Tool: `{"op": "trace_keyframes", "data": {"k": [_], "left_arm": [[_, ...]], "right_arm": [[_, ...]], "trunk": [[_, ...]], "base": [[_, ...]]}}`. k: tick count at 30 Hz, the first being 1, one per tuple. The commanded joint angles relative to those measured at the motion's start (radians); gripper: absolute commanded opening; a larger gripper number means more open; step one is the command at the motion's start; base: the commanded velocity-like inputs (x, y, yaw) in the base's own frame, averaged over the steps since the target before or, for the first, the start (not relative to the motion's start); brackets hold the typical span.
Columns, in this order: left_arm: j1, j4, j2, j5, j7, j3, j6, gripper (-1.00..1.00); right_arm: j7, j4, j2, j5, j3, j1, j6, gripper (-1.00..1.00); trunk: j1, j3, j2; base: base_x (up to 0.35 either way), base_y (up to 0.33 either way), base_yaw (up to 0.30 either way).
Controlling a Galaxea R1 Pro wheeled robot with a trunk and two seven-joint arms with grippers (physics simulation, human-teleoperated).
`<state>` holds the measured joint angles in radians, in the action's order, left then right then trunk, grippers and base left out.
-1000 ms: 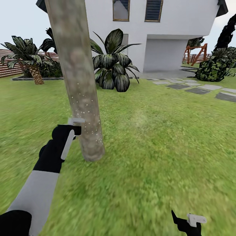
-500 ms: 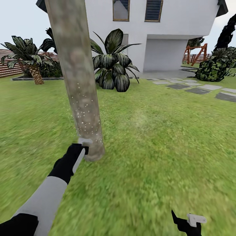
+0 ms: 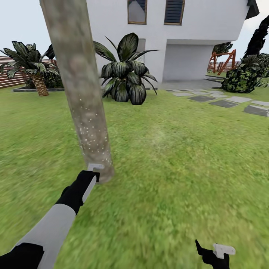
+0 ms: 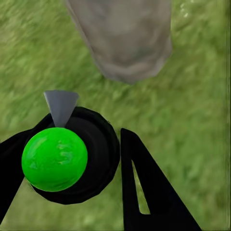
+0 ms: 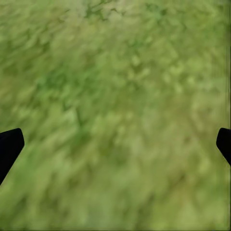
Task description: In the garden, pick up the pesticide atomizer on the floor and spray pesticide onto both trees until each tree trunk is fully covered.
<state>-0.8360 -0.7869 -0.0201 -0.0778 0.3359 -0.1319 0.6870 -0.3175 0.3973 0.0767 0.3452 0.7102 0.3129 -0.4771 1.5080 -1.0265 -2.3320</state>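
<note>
My left claw (image 3: pixel 93 170) was clamped on the pesticide atomizer (image 4: pixel 65 154), low at the near-left foot of the tree trunk (image 3: pixel 80 97). The nozzle pointed just beyond, at the trunk's base; the trunk's long axis ran upright, leaning slightly left. White specks dotted its lower part. Far right, my right claw (image 3: pixel 216 251) hung wide and empty over grass (image 3: pixel 179 168).

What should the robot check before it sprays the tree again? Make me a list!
1. Left claw gripping the pesticide atomizer: ok.
2. Nozzle aimed at the tree trunk: ok, it points at the trunk's base.
3. Trunk fully covered: not ok; white specks show low down only, the upper part looks bare.
4. Right claw out of the way: ok, open over the grass.
5. Second tree done: cannot tell.
</note>
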Motion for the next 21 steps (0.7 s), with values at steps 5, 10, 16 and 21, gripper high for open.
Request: {"op": "trace_keyframes", "data": {"k": [5,10,16,21], "left_arm": [[0.000,0.000,-0.001,0.001,0.003,0.000,0.001,-1.00],[0.000,0.000,0.002,0.001,0.006,0.001,0.002,-1.00],[0.000,0.000,0.002,0.000,0.040,0.000,0.003,-1.00],[-0.001,0.000,0.002,0.000,0.041,0.001,0.003,-1.00]], "right_arm": [[0.000,0.000,0.000,0.000,0.000,0.000,0.000,1.00],[0.000,0.000,0.000,0.000,0.000,0.000,0.000,1.00],[0.000,0.000,-0.001,0.000,0.000,0.000,0.000,1.00],[0.000,0.000,-0.001,0.000,0.000,0.000,0.000,1.00]], "trunk": [[0.000,0.000,0.000],[0.000,0.000,0.000],[0.000,0.000,0.000],[0.000,0.000,0.000]], "base": [[0.000,-0.268,0.000],[0.000,-0.268,0.000],[0.000,-0.268,0.000],[0.001,-0.268,0.001]]}}
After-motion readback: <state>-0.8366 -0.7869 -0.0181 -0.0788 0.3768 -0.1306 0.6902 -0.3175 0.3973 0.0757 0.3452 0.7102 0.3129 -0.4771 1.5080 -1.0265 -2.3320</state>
